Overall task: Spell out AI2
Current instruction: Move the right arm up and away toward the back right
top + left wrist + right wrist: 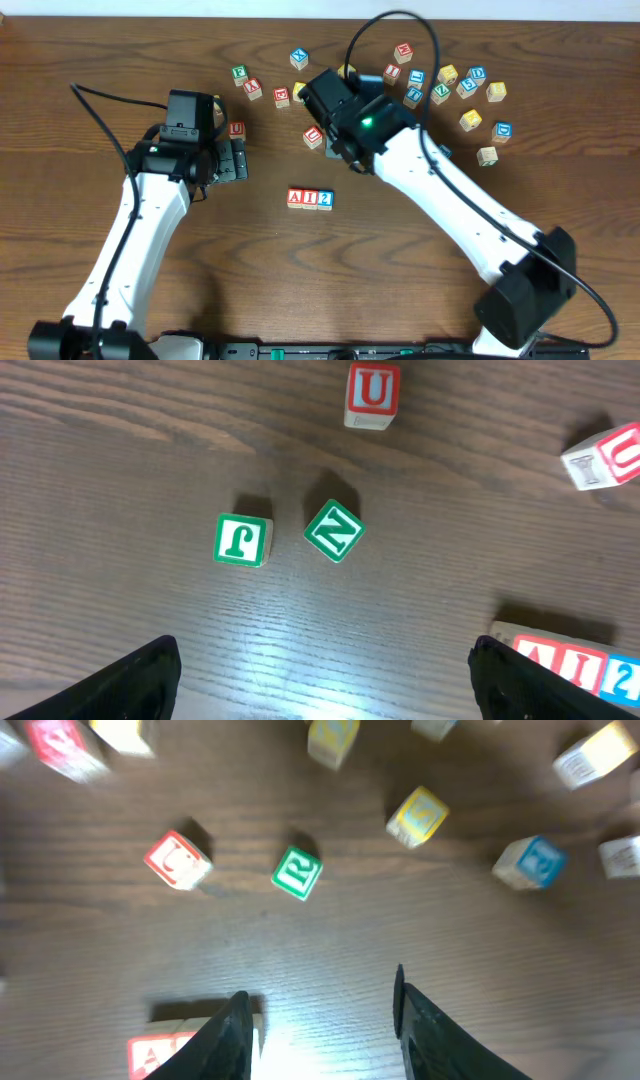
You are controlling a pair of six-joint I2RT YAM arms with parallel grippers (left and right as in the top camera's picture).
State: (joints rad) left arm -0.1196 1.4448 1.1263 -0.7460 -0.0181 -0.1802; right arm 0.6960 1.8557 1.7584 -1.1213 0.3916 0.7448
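Note:
Three pale cubes stand in a touching row on the wooden table: a red A [295, 197], a red I [310, 197] and a blue 2 [325, 197]. My left gripper [232, 160] stands left of the row, wide open over bare wood [322, 650]. In its wrist view the row sits at the lower right, the A [535, 657] just beyond the right finger. My right gripper [320, 985] is open with only table between its fingers. The A [160, 1055] shows partly behind its left finger [235, 1025]. From overhead, the right arm hides that gripper's fingers.
Near the left gripper lie a green J cube [242, 540], a green N cube [334, 530] and a red U cube [372, 393]. Ahead of the right gripper are a green R cube [298, 872] and a red cube [178, 859]. Several loose cubes [450, 85] are scattered at the back right.

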